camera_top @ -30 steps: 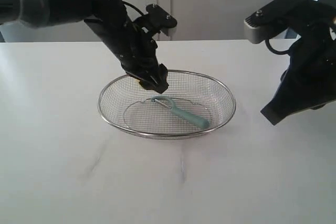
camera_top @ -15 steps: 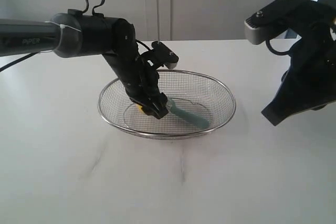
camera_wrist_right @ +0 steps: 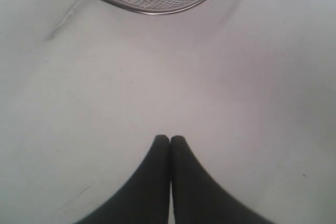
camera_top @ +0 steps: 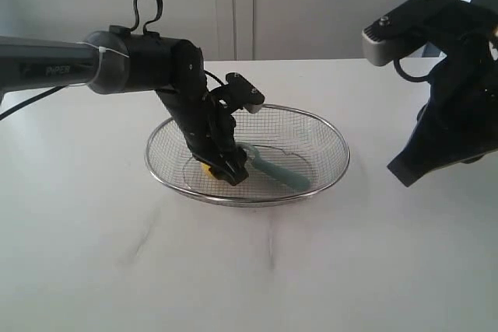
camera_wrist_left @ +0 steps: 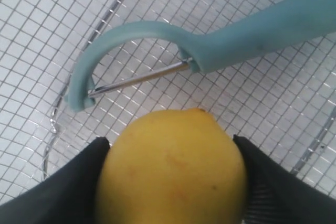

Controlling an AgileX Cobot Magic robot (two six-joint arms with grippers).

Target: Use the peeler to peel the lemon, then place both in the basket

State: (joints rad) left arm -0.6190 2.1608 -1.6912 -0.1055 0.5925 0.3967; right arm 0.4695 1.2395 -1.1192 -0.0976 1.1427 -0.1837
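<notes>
The silver wire basket (camera_top: 331, 134) stands in the middle of the white table. Inside it lies the pale blue peeler (camera_top: 282, 172), also close up in the left wrist view (camera_wrist_left: 247, 38) with its metal blade toward the lemon. My left gripper (camera_top: 222, 170) reaches down into the basket, shut on the yellow lemon (camera_wrist_left: 173, 169), which is held low over the mesh just beside the peeler head. In the exterior view only a sliver of the lemon (camera_top: 205, 166) shows under the fingers. My right gripper (camera_wrist_right: 169, 139) is shut and empty, above bare table to the right of the basket.
The basket's rim (camera_wrist_right: 152, 10) shows at the edge of the right wrist view. The right arm (camera_top: 447, 91) stands raised at the right of the table. A pale wall runs behind the table's far edge.
My left arm has lowered the lemon from above the basket's back rim down into the basket, next to the peeler head. The right arm has stayed still.
</notes>
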